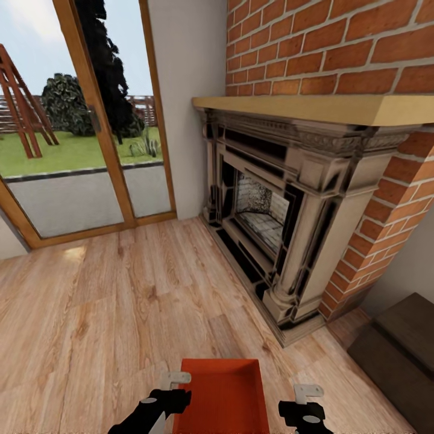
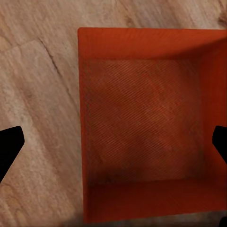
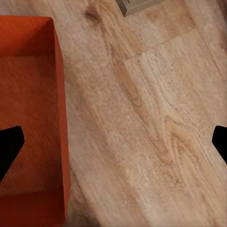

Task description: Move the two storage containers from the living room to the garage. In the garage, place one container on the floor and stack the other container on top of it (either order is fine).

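One orange-red storage container (image 1: 222,395) is on the light wood floor at the bottom middle of the head view, open top up and empty. My left gripper (image 1: 173,386) is at its left wall and my right gripper (image 1: 307,398) stands off its right side. In the left wrist view the container (image 2: 146,123) lies between the wide-apart black fingertips (image 2: 9,149), so the left gripper (image 2: 113,146) is open. In the right wrist view the container (image 3: 28,118) sits by one fingertip (image 3: 8,149), and the right gripper (image 3: 113,144) is open, mostly above bare planks. The second container is out of view.
This is the living room. A red brick fireplace (image 1: 283,199) with a stone surround stands ahead on the right, glass doors (image 1: 78,150) at the back left. A dark low cabinet (image 1: 398,355) is at the right. Light wood floor (image 1: 120,301) spreads ahead and left.
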{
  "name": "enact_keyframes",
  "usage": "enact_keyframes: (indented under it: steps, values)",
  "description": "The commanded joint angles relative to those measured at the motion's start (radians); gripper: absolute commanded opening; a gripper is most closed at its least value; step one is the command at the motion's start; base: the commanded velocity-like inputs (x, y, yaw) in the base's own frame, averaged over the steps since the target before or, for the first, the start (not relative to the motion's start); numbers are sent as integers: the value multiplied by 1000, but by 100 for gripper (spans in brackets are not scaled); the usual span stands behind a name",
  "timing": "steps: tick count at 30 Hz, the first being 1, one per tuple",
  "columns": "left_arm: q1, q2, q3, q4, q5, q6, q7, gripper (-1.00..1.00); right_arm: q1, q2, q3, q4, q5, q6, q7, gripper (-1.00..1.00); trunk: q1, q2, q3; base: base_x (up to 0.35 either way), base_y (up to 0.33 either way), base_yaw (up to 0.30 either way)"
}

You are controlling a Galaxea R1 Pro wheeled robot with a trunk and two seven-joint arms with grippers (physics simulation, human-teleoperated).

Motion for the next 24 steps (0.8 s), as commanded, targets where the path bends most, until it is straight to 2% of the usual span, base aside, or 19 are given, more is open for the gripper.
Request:
enact_keyframes:
  steps: [1, 9, 13, 24]
  values:
    - [0, 0, -1, -2, -1, 6, 3, 100, -1, -1, 9, -1, -10, -1, -5, 100, 0, 0, -3, 0, 0, 0]
    - [0, 0, -2, -21, 0, 7, 6, 100, 0, -3, 8, -26, -11, -1, -3, 100, 4, -7, -17, 0, 0, 0]
    - [0, 1, -2, -29, 0, 7, 6, 100, 0, -3, 7, -40, -11, -1, -2, 100, 19, -35, -31, 0, 0, 0]
    - [0, 2, -1, -31, 0, 8, 5, 100, 0, -3, 7, -43, -10, 0, -3, 100, 19, -35, -32, 0, 0, 0]
